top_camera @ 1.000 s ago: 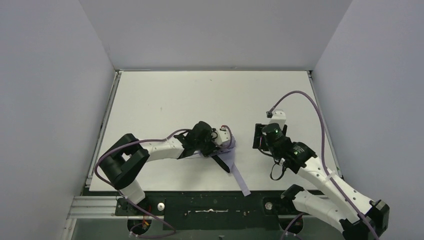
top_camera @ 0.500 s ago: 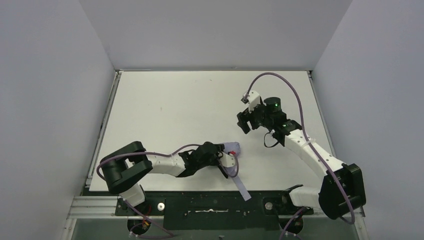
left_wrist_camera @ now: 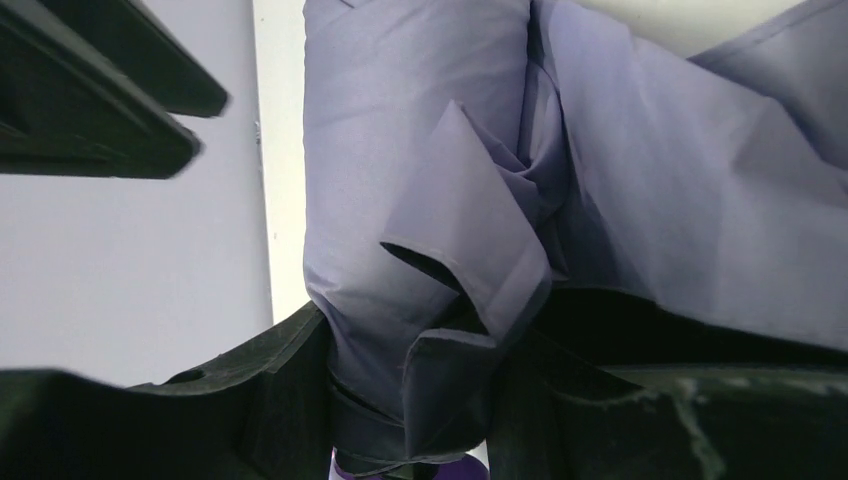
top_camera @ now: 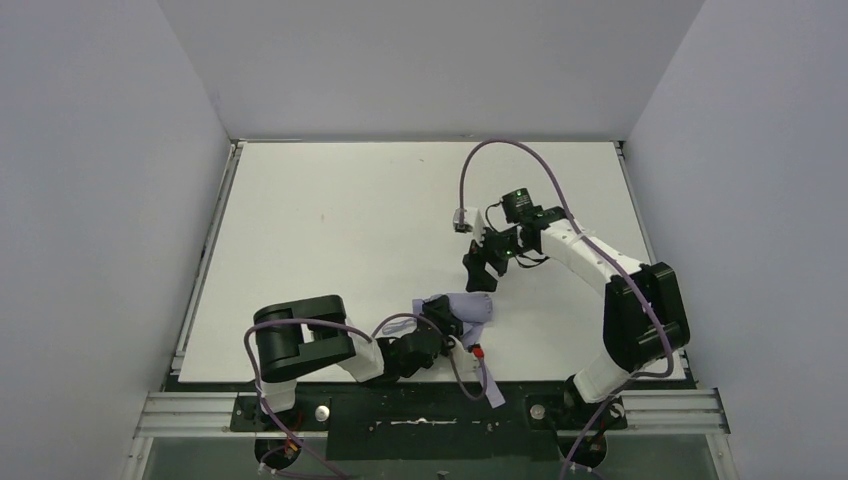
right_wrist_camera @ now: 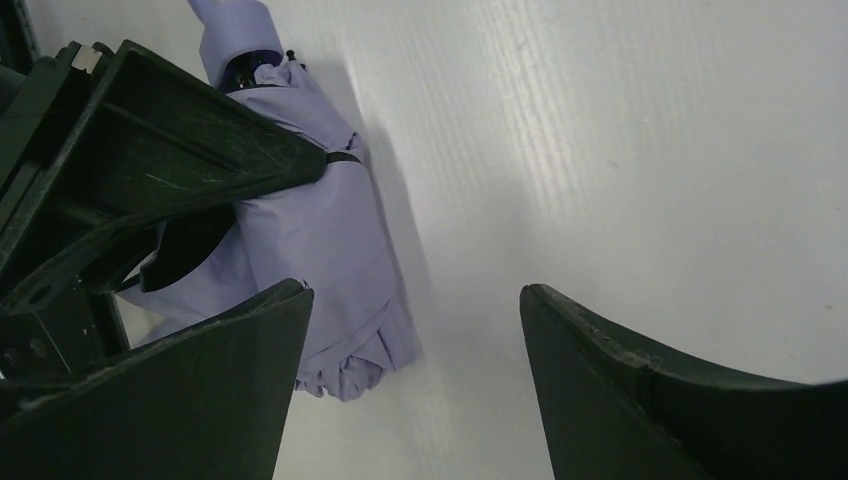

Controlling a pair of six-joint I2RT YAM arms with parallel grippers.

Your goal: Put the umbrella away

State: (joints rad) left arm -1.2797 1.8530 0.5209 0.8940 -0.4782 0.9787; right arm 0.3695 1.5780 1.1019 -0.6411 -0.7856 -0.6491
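The umbrella (top_camera: 472,306) is a folded bundle of pale lavender fabric lying near the table's front edge. My left gripper (top_camera: 447,325) is shut on it from the left. In the left wrist view the fabric (left_wrist_camera: 420,200) fills the frame, and the left gripper (left_wrist_camera: 430,390) squeezes its lower end between two black fingers. My right gripper (top_camera: 480,272) hovers open just behind the umbrella, holding nothing. The right wrist view shows the right gripper (right_wrist_camera: 412,295) with its jaws wide apart over the umbrella's (right_wrist_camera: 320,240) ruffled end, and the lavender handle (right_wrist_camera: 235,25) at the far end.
A narrow lavender fabric strip (top_camera: 488,375) lies over the front edge of the white table (top_camera: 330,220). Grey walls close in the left, back and right. The left arm is folded low along the front edge. A purple cable (top_camera: 500,150) arcs above the right arm.
The left arm has drawn the umbrella back toward the front edge. The right arm has swung from the right side to the centre, and its jaws have spread wider.
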